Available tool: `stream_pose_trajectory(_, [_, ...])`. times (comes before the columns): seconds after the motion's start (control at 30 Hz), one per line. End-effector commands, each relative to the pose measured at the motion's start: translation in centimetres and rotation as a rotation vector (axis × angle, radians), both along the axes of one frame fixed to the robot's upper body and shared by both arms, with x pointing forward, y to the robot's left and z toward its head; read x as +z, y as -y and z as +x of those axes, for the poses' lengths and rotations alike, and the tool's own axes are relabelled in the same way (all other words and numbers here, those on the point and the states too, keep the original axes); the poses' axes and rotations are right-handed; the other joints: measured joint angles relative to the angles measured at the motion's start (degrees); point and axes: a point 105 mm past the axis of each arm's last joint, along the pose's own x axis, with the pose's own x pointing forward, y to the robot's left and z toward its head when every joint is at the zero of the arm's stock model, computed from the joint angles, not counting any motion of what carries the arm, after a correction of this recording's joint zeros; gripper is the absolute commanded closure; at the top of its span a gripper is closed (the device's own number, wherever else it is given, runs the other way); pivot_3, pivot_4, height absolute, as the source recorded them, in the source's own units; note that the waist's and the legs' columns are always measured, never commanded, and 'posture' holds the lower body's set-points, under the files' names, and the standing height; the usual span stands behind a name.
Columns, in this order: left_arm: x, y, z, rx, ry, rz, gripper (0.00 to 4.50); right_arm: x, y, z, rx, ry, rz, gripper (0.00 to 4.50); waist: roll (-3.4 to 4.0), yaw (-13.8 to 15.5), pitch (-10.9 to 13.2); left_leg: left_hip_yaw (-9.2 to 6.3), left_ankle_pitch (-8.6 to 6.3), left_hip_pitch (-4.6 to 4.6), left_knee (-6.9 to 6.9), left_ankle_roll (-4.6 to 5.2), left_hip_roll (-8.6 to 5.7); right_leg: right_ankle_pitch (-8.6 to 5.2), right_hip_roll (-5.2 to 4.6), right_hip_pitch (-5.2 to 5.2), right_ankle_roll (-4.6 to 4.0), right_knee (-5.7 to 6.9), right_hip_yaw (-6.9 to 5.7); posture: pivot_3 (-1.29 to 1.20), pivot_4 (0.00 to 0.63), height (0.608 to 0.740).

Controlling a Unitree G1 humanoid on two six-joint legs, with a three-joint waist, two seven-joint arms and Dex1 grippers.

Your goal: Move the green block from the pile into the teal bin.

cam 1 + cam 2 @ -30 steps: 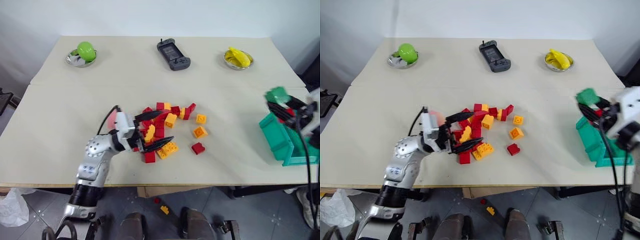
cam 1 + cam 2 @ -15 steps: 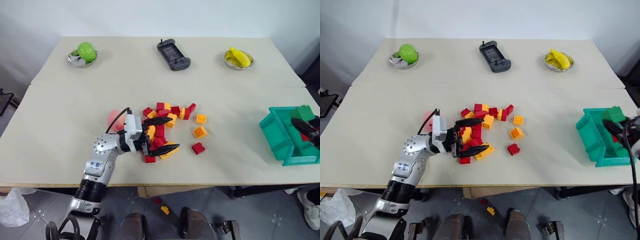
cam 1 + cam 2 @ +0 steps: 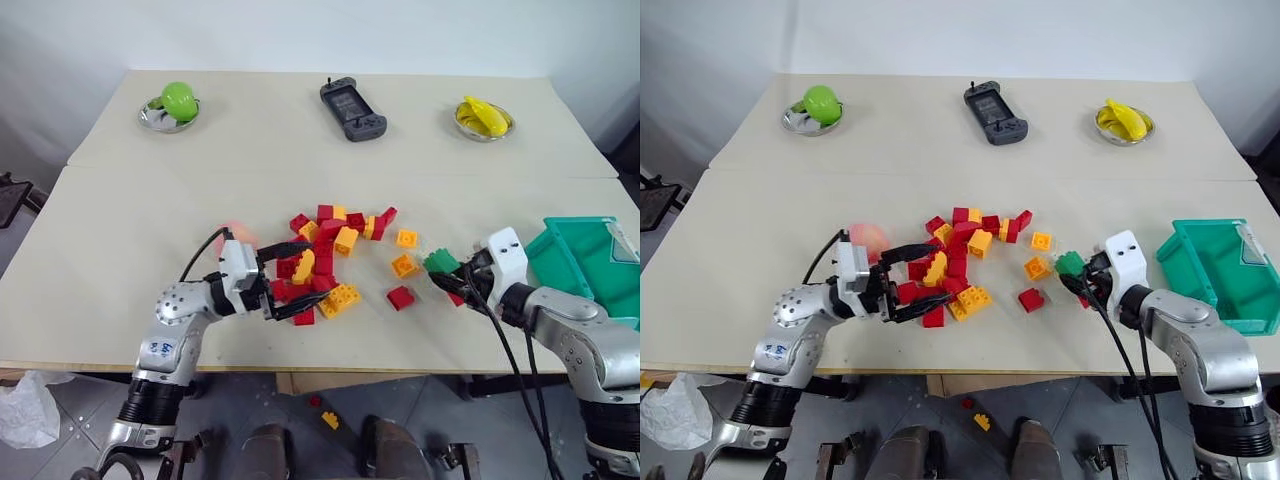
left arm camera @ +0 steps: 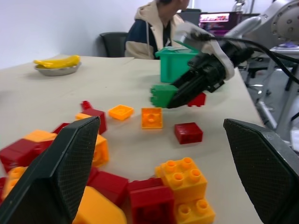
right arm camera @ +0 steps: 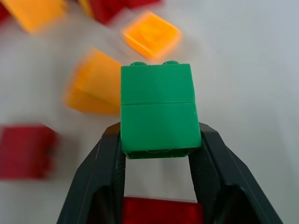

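The green block [image 5: 160, 109] hangs just above the table, with my right gripper [image 3: 443, 276] shut on it; a red piece sits deeper between its fingers. Block and gripper are right of the pile [image 3: 335, 245] of red and yellow-orange bricks, close to two loose orange bricks, and left of the teal bin [image 3: 585, 258]. The bin stands at the table's right edge. My left gripper [image 3: 312, 272] is open at the pile's near-left side, its fingers spread around a few bricks. In the left wrist view the green block [image 4: 163, 95] shows in front of the bin [image 4: 175, 63].
At the back of the table are a green fruit [image 3: 180, 99] in a metal dish, a black game controller [image 3: 352, 108] and a banana [image 3: 484, 115] in a dish. A pinkish round thing [image 3: 869, 236] lies by my left wrist. A person [image 4: 156, 28] sits behind the bin.
My right gripper has carried the green block from over the teal bin leftward and down to beside the pile. My left gripper has drawn back slightly toward the left.
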Motion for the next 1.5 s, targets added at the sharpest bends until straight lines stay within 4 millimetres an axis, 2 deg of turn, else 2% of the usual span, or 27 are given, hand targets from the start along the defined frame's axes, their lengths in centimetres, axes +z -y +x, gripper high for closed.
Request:
stream_pose_trajectory(0.03, [0.9,-0.2,-0.4,-0.004,0.038,-0.003,0.00,0.4,-0.5,-0.4,0.054,0.010,-0.006,2.07,0.00,0.0,0.0,0.00,0.00,0.00,0.00,0.00,0.00,0.00,0.00,0.00,0.00,0.00,0.00,0.00,0.150,0.740])
stream_pose_trajectory(0.2, [1.1,0.0,-0.3,-0.008,0.042,0.000,0.00,1.2,-0.6,0.0,0.127,0.024,-0.068,0.38,0.00,-0.1,0.0,0.02,0.00,0.01,0.00,0.00,0.00,0.00,0.00,0.01,0.00,0.00,0.01,0.00,0.150,0.740])
stream_pose_trajectory(0.4, [1.0,0.4,-0.4,-0.026,0.041,0.000,0.00,1.7,-0.2,1.7,0.132,0.016,-0.125,0.38,0.00,-0.1,0.0,0.03,0.00,0.02,0.01,0.00,0.00,0.00,0.00,0.01,0.00,0.00,0.01,0.00,0.150,0.740])
stream_pose_trajectory(0.5, [1.1,0.5,-0.4,-0.031,0.043,0.001,0.00,1.6,0.0,1.9,0.156,-0.025,-0.155,1.00,0.00,0.0,0.0,0.03,0.00,0.02,0.01,0.00,0.00,0.00,0.00,0.01,0.00,-0.01,0.01,0.00,0.150,0.740])
stream_pose_trajectory(0.6, [1.1,0.5,-0.4,-0.032,0.045,0.001,0.00,2.1,0.2,1.9,0.164,-0.039,-0.161,1.94,0.00,0.0,0.0,0.03,0.00,0.01,0.01,0.00,0.00,0.00,0.00,0.01,0.00,-0.02,0.01,0.00,0.150,0.740])
stream_pose_trajectory(0.7, [1.2,0.5,-0.4,-0.038,0.044,0.000,0.00,3.6,-0.1,1.5,0.191,-0.029,-0.133,2.97,0.00,0.0,0.0,0.04,0.00,0.02,0.01,0.00,0.00,0.00,0.00,0.00,0.00,0.00,0.01,0.00,0.150,0.740])
stream_pose_trajectory(0.77, [1.3,0.6,-0.2,-0.037,0.050,-0.004,0.00,5.1,-0.4,1.5,0.200,0.028,-0.094,2.99,0.00,0.0,0.0,0.03,0.00,0.02,0.01,0.00,0.00,0.00,0.00,0.00,0.00,-0.01,0.01,0.00,0.150,0.740])
stream_pose_trajectory(0.87, [1.6,1.2,-0.1,-0.061,0.054,-0.022,0.00,8.2,-0.1,1.0,0.232,0.206,-0.065,2.99,-0.01,0.2,0.0,0.03,0.00,0.01,0.01,0.00,0.00,0.00,0.00,0.00,0.00,-0.02,0.01,0.00,0.150,0.740])
stream_pose_trajectory(0.93, [1.7,2.0,-0.3,-0.101,0.051,-0.033,0.00,9.8,1.5,0.4,0.205,0.302,-0.071,2.99,-0.01,0.3,0.0,0.03,0.00,0.00,0.01,0.00,0.00,0.01,0.00,0.02,0.02,-0.04,-0.01,0.00,0.150,0.740])
stream_pose_trajectory(1.03, [1.6,3.7,-0.8,-0.198,0.064,-0.021,0.00,12.1,8.1,-1.4,-0.026,0.402,-0.127,2.99,-0.02,1.2,0.0,0.01,-0.01,-0.01,0.01,0.01,-0.01,0.02,0.00,0.07,0.03,-0.08,-0.05,0.00,0.150,0.740])
stream_pose_trajectory(1.13, [2.0,4.6,-0.7,-0.236,0.063,-0.040,0.00,12.7,13.2,-3.2,-0.233,0.398,-0.209,2.99,-0.02,1.5,0.0,0.05,-0.02,-0.02,0.01,0.04,-0.03,0.03,0.00,0.05,0.06,-0.11,-0.03,0.00,0.150,0.740])
stream_pose_trajectory(1.2, [2.3,5.4,-0.7,-0.266,0.067,-0.052,0.00,12.4,17.1,-4.8,-0.390,0.365,-0.261,2.99,-0.01,1.4,0.0,0.07,-0.02,0.00,0.01,0.04,-0.02,0.03,0.00,0.05,0.06,-0.09,-0.02,0.00,0.150,0.740])
stream_pose_trajectory(1.23, [2.4,5.9,-0.8,-0.280,0.072,-0.056,0.00,12.1,18.4,-5.5,-0.445,0.349,-0.278,2.99,-0.01,1.4,0.0,0.07,-0.02,0.02,0.01,0.04,-0.02,0.03,0.00,0.06,0.06,-0.08,-0.01,0.00,0.150,0.740])
stream_pose_trajectory(1.33, [2.4,6.8,-0.9,-0.312,0.076,-0.060,0.00,10.5,20.3,-6.6,-0.524,0.287,-0.275,2.99,-0.01,1.0,0.0,0.11,-0.02,0.06,0.01,0.04,-0.02,0.03,0.00,0.09,0.06,-0.08,0.03,0.00,0.150,0.740])
stream_pose_trajectory(1.47, [2.2,7.1,-0.7,-0.323,0.073,-0.046,0.00,8.9,19.7,-6.3,-0.495,0.235,-0.218,2.99,0.10,-0.3,-0.1,0.15,-0.02,0.12,0.00,0.04,-0.02,0.03,0.00,0.08,0.06,-0.07,0.10,0.00,0.150,0.740])
stream_pose_trajectory(1.5, [2.1,7.0,-0.5,-0.316,0.069,-0.039,0.00,8.6,19.4,-6.1,-0.485,0.226,-0.206,2.64,0.10,-0.5,-0.1,0.18,-0.02,0.14,-0.01,0.04,-0.02,0.03,0.00,0.08,0.06,-0.06,0.13,0.00,0.150,0.740])
